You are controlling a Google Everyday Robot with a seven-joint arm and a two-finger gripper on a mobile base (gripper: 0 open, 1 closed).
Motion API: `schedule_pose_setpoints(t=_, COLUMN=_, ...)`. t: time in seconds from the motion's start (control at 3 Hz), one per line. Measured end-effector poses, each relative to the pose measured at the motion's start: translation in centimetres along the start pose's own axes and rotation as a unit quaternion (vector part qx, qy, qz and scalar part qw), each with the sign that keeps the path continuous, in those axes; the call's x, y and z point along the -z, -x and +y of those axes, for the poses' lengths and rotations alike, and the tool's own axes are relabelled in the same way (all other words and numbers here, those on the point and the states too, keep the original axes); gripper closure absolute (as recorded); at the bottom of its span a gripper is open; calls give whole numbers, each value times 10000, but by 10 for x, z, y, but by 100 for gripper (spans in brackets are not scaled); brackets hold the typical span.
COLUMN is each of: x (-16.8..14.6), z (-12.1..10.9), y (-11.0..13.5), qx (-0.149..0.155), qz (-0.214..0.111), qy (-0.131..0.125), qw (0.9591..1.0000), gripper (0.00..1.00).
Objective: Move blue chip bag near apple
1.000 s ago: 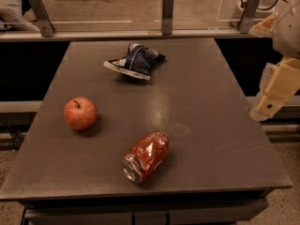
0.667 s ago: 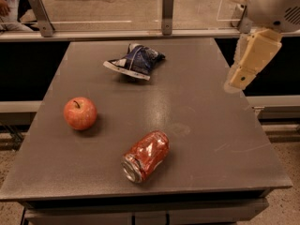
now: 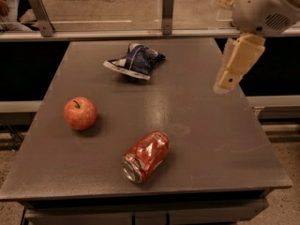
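Surface: a dark grey-brown rectangular top, matte, with faint scuffs near its centre. Along the far edge runs a pale rail carrying a clear panel, held by upright metal brackets, one at mid-rail and one at far left. Speckled flooring shows at the lower right.

Item 1: the blue chip bag lies on the far half of the surface, slightly left of centre. It is crumpled, with its pale sealed edge towards the near left. Nothing touches it.

Item 2: the apple sits upright on the left side of the surface at mid depth, stem up. It is well apart from the blue chip bag, which lies beyond it and to its right.

Item 3: a crushed red can lies on its side in the near half, its open end pointing to the near left. It is clear of both other items.

Tool: cream-coloured, hanging from a white rounded arm housing at the upper right. It points down and to the left above the right edge of the surface, well apart from the blue chip bag and holding nothing visible. The tool's jaws are wide apart.
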State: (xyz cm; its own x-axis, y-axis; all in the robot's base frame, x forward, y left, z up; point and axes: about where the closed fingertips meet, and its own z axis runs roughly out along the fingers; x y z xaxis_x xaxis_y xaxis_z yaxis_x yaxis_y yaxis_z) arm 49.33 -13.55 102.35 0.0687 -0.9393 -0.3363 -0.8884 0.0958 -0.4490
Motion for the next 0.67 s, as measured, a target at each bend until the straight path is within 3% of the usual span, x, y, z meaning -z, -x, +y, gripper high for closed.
schedule_pose_setpoints(t=0.67, x=-89, z=-45, y=19, qx=361, qz=-501, qy=-10, qw=9981, gripper=0)
